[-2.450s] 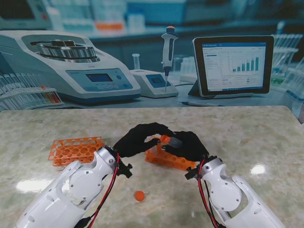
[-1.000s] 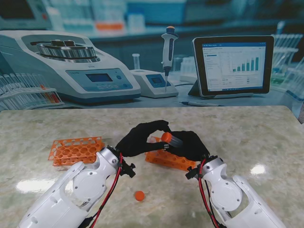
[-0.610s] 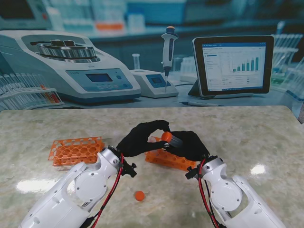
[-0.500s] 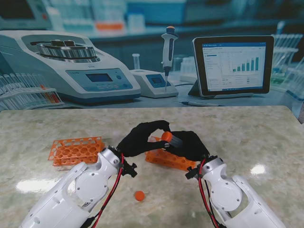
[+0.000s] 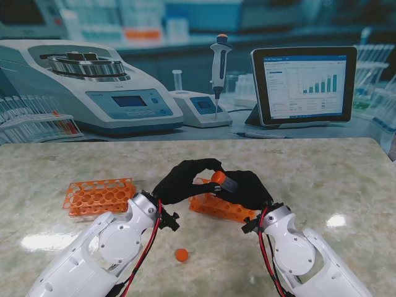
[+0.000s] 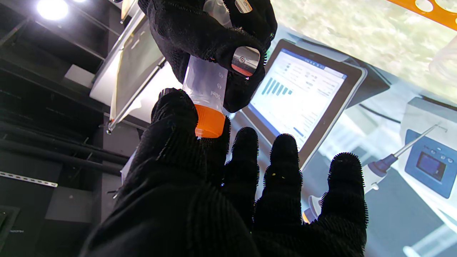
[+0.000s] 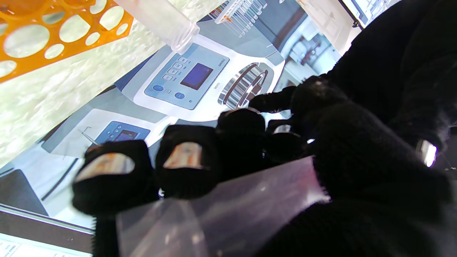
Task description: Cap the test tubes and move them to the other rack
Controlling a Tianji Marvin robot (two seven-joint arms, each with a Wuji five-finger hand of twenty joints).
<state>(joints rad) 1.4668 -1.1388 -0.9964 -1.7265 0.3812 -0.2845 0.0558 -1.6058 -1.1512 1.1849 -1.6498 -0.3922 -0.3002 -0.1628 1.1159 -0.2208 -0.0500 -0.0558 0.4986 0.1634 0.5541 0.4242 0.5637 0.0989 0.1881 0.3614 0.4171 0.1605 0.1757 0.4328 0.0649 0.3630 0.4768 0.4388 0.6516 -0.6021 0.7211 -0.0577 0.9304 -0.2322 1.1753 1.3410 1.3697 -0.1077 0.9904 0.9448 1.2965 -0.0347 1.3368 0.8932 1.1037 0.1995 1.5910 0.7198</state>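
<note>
Orange cap (image 6: pixel 210 121) seated on the test tube (image 6: pixel 205 84), pinched by left hand (image 5: pixel 185 180) (thumb and forefinger), tube gripped by right hand (image 5: pixel 244 189) above the near rack (image 5: pixel 221 208). Barely shifted over the last second: cap turned slightly, likely tightening nearly done. Spare cap (image 5: pixel 181 254) lying on the table (image 5: pixel 322 179); far rack (image 5: pixel 99 196) waiting at left.
</note>
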